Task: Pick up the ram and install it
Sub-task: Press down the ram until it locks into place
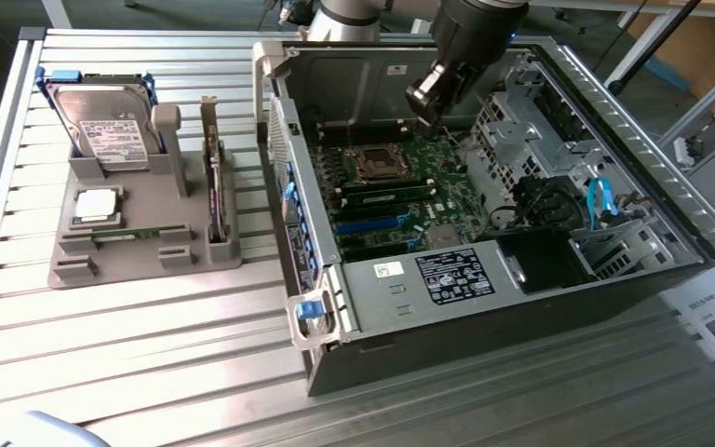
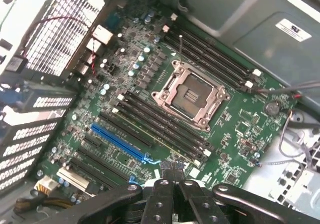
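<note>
The gripper [image 2: 173, 173] hangs closed and empty inside the computer case [image 1: 482, 317]. The ram [image 1: 134, 234], I think, lies flat on the grey holder [image 1: 109, 265] outside the case toward the exterior view's left, its length pointing at the case.

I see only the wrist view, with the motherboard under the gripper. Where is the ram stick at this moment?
Observer: The ram lies flat in the grey holder on the table, outside the computer case, on the exterior view's left.
Operator: Is the gripper close to it?
Observer: No. The gripper hangs inside the open case, apart from the holder.
Operator: What else is in the holder?
Observer: A hard drive, a processor chip and an upright expansion card.
</note>
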You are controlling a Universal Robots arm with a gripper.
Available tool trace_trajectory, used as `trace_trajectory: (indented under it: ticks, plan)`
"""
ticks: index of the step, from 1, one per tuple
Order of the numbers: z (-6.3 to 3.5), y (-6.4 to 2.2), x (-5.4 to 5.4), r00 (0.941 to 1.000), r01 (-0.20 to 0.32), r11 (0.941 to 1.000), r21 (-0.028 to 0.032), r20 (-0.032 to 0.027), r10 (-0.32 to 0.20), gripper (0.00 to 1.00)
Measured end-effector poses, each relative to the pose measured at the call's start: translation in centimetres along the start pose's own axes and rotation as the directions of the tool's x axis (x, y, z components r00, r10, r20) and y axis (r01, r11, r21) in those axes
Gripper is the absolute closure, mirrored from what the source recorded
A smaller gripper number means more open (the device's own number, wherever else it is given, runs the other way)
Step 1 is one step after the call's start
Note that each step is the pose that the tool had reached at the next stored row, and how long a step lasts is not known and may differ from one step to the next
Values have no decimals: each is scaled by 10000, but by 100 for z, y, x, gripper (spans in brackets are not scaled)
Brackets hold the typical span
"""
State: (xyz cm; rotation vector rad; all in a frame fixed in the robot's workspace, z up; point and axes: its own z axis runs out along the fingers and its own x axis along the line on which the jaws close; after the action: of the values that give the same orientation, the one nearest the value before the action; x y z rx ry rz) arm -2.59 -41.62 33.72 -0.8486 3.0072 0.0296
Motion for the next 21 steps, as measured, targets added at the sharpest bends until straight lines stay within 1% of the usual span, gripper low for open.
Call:
trace_trajectory:
  ticks: [5, 10, 13, 16, 21]
  plan:
    - [0, 0, 0, 9980, -639, 9980, 14, 8, 639, 90]
    - [0, 0, 0, 9918, -1278, 9918, 27, 18, 1278, 90]
    - [0, 0, 0, 9863, -1648, 9863, 33, 25, 1648, 90]
    - [0, 0, 0, 9792, -2028, 9792, 41, 31, 2027, 90]
    - [0, 0, 0, 9642, -2651, 9642, 52, 43, 2650, 90]
